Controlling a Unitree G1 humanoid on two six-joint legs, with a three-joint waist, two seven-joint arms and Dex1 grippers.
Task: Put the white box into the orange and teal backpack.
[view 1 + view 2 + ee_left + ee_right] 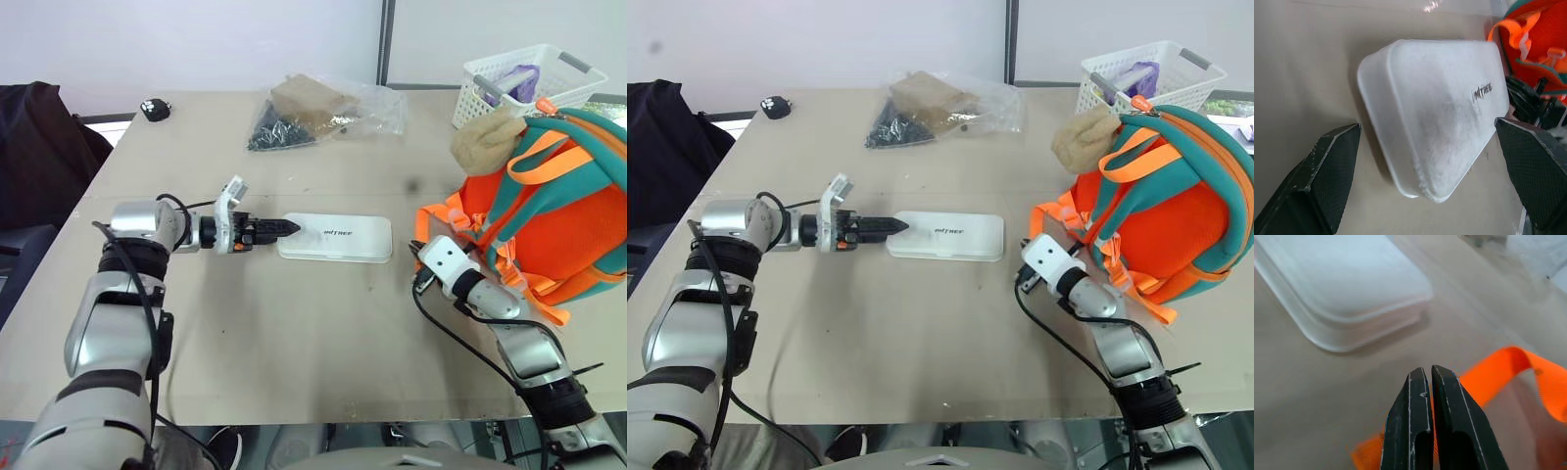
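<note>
The white box (338,238) lies flat in the middle of the table, its dark lettering facing up. My left gripper (1427,126) is open, one finger (1327,181) on each side of the box's near end, and is not closed on it. The orange and teal backpack (558,215) stands at the right with a tan plush toy (487,137) at its top. My right gripper (1427,372) is shut at the backpack's lower left. An orange strap (1508,367) runs right under its tips; I cannot tell whether the strap is pinched.
A white lattice basket (519,83) stands behind the backpack at the far right. A clear plastic bag (323,110) with dark and brown contents lies at the back centre. A small black object (154,109) sits at the back left. Dark cloth (39,147) hangs beyond the table's left edge.
</note>
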